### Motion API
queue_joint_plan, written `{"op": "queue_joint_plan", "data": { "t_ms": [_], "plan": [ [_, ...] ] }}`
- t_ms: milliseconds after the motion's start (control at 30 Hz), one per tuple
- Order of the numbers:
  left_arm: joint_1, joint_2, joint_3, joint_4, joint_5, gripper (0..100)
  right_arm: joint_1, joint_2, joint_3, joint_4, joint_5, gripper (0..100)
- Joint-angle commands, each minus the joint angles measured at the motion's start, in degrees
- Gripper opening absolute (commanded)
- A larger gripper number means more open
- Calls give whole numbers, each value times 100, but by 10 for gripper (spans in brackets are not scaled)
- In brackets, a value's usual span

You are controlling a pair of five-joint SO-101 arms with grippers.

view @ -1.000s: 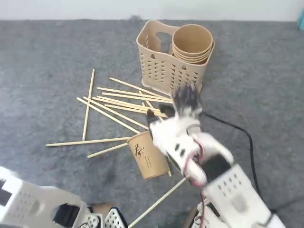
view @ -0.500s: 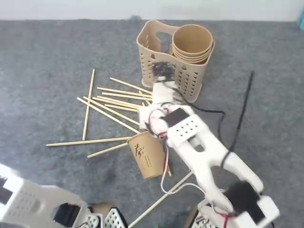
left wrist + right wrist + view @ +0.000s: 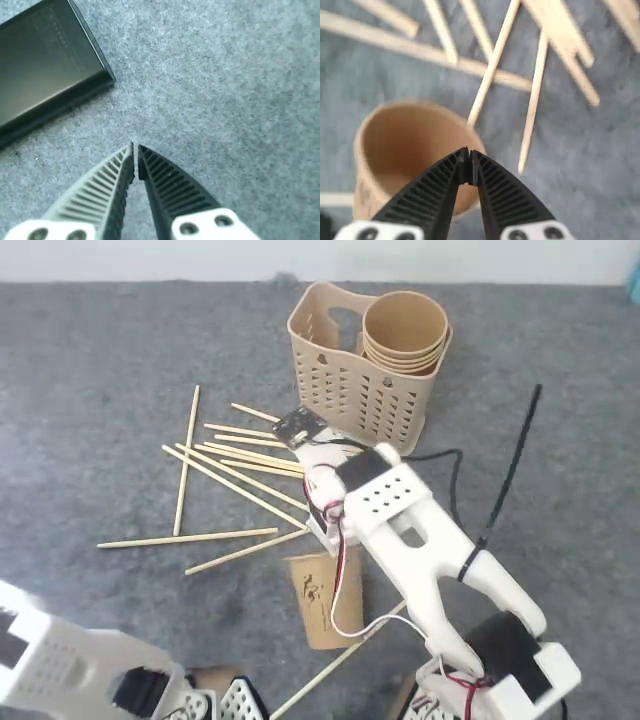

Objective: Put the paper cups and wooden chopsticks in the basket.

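Note:
The beige slotted basket (image 3: 345, 380) stands at the back with a stack of paper cups (image 3: 405, 330) in one side. One loose paper cup (image 3: 325, 605) lies on its side on the grey carpet, mouth toward the basket. Several wooden chopsticks (image 3: 240, 455) are scattered to its left and behind it. My right arm (image 3: 400, 515) stretches over the cup's mouth. My right gripper (image 3: 468, 154) is shut, its tips over the rim of the cup (image 3: 405, 150), with chopsticks (image 3: 492, 65) beyond. My left gripper (image 3: 136, 148) is shut just above bare carpet.
A flat black device (image 3: 45, 55) lies on the carpet just ahead of the left gripper. The left arm's base (image 3: 70, 670) sits at the front left corner. A black cable (image 3: 510, 480) runs along the right arm. One chopstick (image 3: 325, 675) lies by the front edge.
The right arm swung from the right, toward the basket, then back over the loose cup. The cup turned and slid toward the front.

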Motion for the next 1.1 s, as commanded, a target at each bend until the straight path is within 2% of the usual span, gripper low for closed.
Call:
{"op": "queue_joint_plan", "data": {
  "t_ms": [0, 67, 233, 333, 433, 567, 667, 833, 967, 1067],
  "plan": [
    [88, -53, -13, -88, -26, 16, -48, -101, -1196, 1886, 870, 9],
    [88, -53, -22, -88, -26, 16, -57, -101, -1495, 2484, 1354, 9],
    [70, -53, -40, -88, -26, 16, -13, -752, -826, 2440, 2171, 9],
    [79, -53, -40, -105, -26, 16, -488, -1297, -44, 2431, 2673, 9],
    [88, -53, -40, -123, -26, 16, -1235, -1877, 747, 2431, 2831, 9],
    [141, -53, -40, -123, -26, 16, -2316, -2668, 1196, 2413, 2760, 9],
    [176, -53, -40, -123, -26, 16, -2818, -3160, 1213, 2158, 2470, 13],
    [176, -53, -40, -123, -26, 16, -2756, -3530, 1222, 954, 1697, 25],
    [158, -53, -40, -123, -26, 16, -2598, -3521, 1301, 418, 976, 124],
    [158, -53, -40, -132, -35, 16, -2580, -3565, 1538, -31, 703, 168]
  ]
}}
